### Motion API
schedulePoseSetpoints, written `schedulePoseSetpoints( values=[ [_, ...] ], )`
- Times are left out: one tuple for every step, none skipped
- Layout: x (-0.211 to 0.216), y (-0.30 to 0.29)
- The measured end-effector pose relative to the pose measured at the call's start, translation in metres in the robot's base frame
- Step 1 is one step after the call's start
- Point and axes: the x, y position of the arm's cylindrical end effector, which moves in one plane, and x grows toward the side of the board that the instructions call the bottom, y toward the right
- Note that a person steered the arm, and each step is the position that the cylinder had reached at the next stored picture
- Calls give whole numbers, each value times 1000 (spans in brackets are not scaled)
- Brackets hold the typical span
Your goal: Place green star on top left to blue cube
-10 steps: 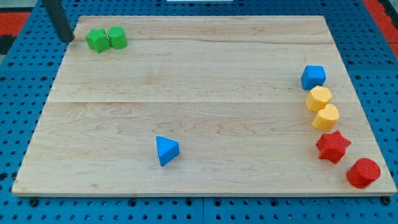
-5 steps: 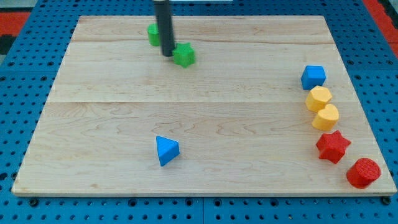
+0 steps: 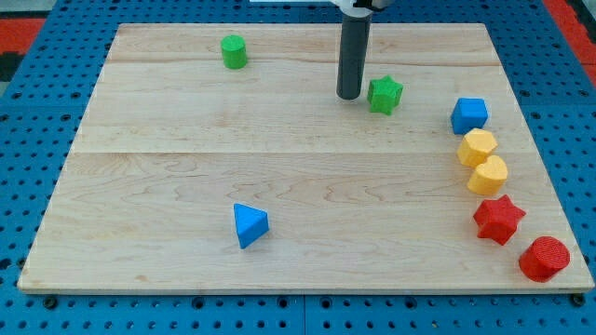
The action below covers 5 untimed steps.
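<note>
Only one camera view here, so going through it from my tip [image 3: 349, 96] outward: the dark rod comes straight down from the view's top and its end sits on the pale wooden board [image 3: 168, 186], in the upper middle part. There's nothing on the rod to open, close or hold, it's just a plain stick. Just beside it on the view's right is the small green star-shaped block [image 3: 385, 94]; whether they're actually touching or there's a sliver of gap I can't tell. Further right of the tip and a touch lower is the blue cube block [image 3: 469, 114], sitting near the board's right edge, so the green star is up and to the left of it but clearly apart. Below the cube, going down and away from the tip, two yellow rounded blocks [image 3: 477, 147] [image 3: 488, 174] are stacked close to each other, pretty much touching, then a red star-shaped block [image 3: 498, 220], then a red round cylinder-ish block [image 3: 544, 258] near the bottom right corner. Well off to the tip's left and a bit higher is a green cylinder block [image 3: 234, 51] near the top edge. Well below the tip and to its left sits a blue triangular wedge block [image 3: 249, 224], alone in the lower half. The board rests on a blue pegboard surface [image 3: 37, 140].
</note>
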Motion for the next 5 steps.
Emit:
schedulePoseSetpoints(
  values=[
    [4,32],
    [4,95],
    [3,106],
    [-7,106],
    [-10,92]
  ],
)
